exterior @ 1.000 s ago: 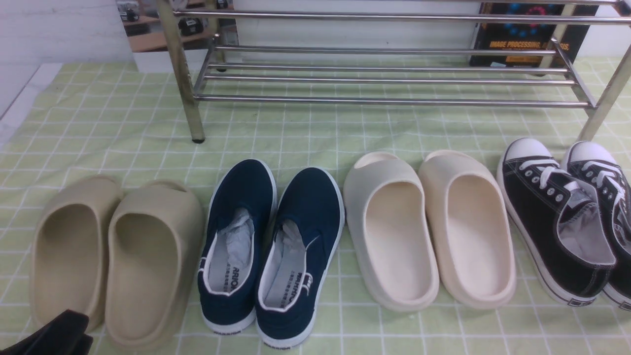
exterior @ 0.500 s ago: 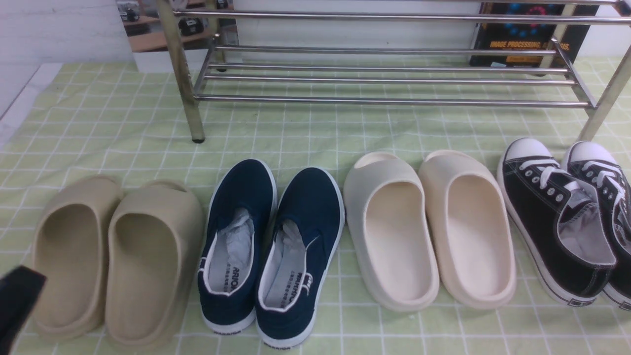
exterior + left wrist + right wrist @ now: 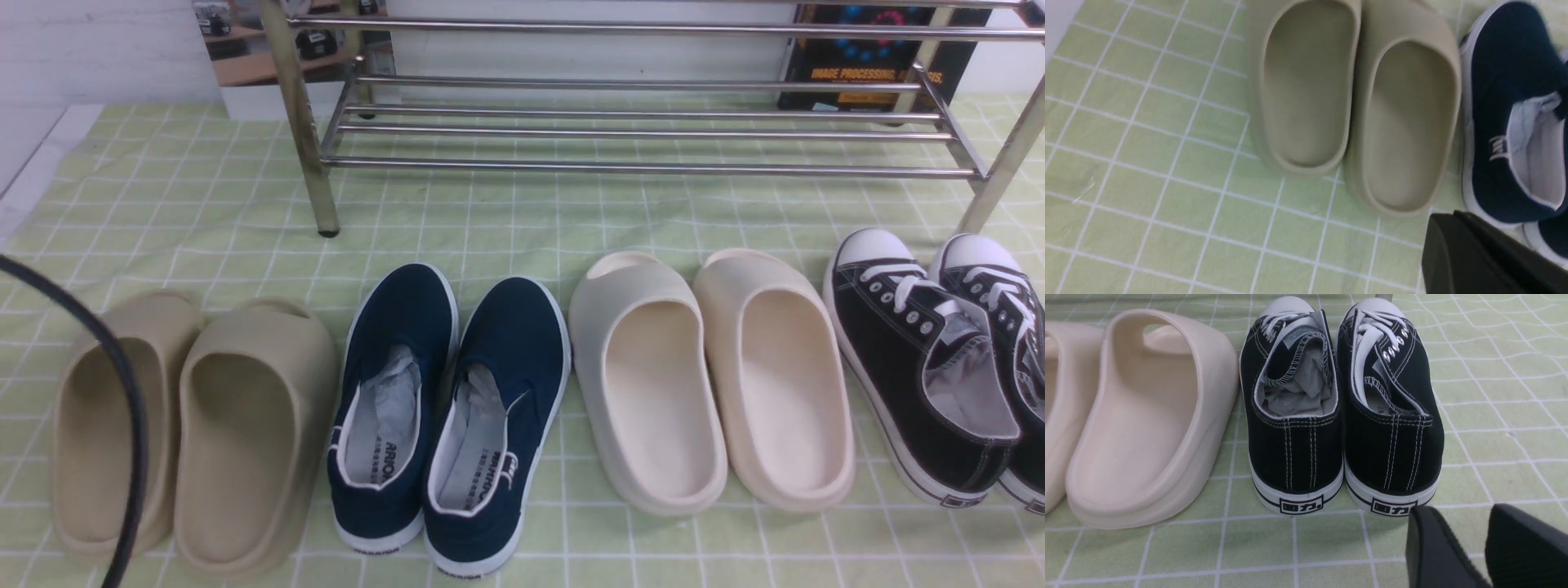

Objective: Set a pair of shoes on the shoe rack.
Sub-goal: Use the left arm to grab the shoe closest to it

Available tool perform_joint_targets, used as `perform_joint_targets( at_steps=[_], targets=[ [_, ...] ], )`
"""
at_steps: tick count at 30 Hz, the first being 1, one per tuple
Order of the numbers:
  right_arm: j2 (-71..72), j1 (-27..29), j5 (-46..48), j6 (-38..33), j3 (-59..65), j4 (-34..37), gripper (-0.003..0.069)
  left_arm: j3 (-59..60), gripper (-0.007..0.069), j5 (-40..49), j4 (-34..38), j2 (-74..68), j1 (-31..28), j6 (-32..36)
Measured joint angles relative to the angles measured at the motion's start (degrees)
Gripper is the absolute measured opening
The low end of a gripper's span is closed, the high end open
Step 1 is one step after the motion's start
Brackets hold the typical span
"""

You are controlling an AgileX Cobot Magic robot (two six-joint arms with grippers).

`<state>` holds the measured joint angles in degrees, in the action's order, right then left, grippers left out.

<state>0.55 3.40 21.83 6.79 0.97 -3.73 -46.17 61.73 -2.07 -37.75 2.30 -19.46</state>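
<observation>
The pair of shoes, two navy slip-ons with white soles, sits side by side on the green checked cloth, the left shoe (image 3: 392, 408) beside the right shoe (image 3: 498, 425), toes toward the shoe rack (image 3: 653, 167). In the left wrist view my left gripper (image 3: 1447, 222) hovers just behind the heel of a navy shoe (image 3: 1506, 81), its dark fingers pressed together and holding nothing. It is out of the front view. My right gripper (image 3: 1461, 512) is open and empty, low behind the black sneakers.
Beige slides (image 3: 188, 425) lie left of the navy pair, cream slides (image 3: 710, 376) to its right, black lace-up sneakers (image 3: 922, 376) at the far right. A black cable (image 3: 131, 408) arcs over the left beige slide. A dark box (image 3: 865, 57) stands behind the rack.
The dark left gripper seen at the front view's lower left corner has gone out of that view. A black cable now arcs there. The shoes have not moved.
</observation>
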Motion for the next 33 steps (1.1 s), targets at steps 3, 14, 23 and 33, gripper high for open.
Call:
perform_joint_targets(
  at_steps=[3,14,23,33],
  targets=[
    [0.00,0.00,0.00,0.00,0.00,0.00,0.0239,-2.50,-0.0013,2.42,-0.10,-4.72,3.39,0.15],
    [0.00,0.00,0.00,0.00,0.00,0.00,0.0239,-14.42,-0.0013,6.91,0.39,-31.18,14.54,4.01],
    [0.00,0.00,0.00,0.00,0.00,0.00,0.0239,-19.03,0.0164,0.13,2.54,-45.65,20.12,1.61],
    [0.00,0.00,0.00,0.00,0.00,0.00,0.0239,-19.09,0.0434,-6.11,5.49,-57.07,20.22,-0.77]
  ],
)
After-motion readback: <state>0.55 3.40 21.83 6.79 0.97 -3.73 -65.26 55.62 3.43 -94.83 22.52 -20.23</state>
